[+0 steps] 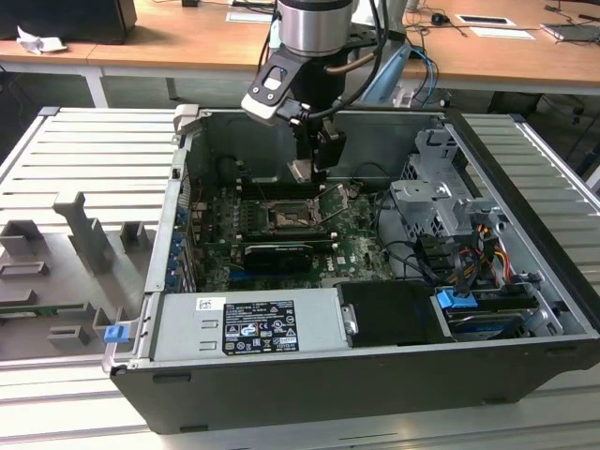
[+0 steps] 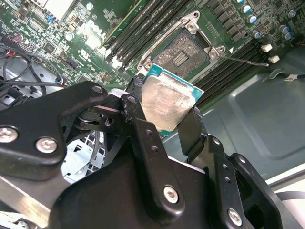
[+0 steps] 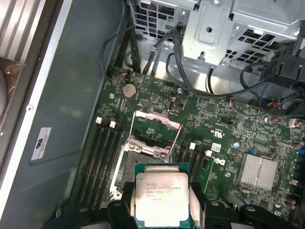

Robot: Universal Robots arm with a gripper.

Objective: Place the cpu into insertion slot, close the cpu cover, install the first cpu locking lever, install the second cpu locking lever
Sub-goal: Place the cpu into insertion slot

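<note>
Two fingers of the gripper [image 2: 166, 107] clamped the cpu [image 3: 160, 195] by opposite edges, clear above the insertion slot [image 2: 183, 52], which lay uncovered just beyond the fingertips on the green board [image 3: 214, 143].

cpu [image 2: 167, 102]: flat square, tan-silver face, teal-green rim; pinched on two opposite edges by gripper [image 2: 164, 112], tilted, in the air near the socket; insertion slot [image 2: 183, 51] bare, dark contact grid exposed; cpu cover [image 3: 155, 117] swung up, open

The cpu [image 3: 162, 196] in the claw [image 3: 161, 202], near the open insertion slot [image 3: 139, 164] on the green board [image 3: 224, 143].
</note>
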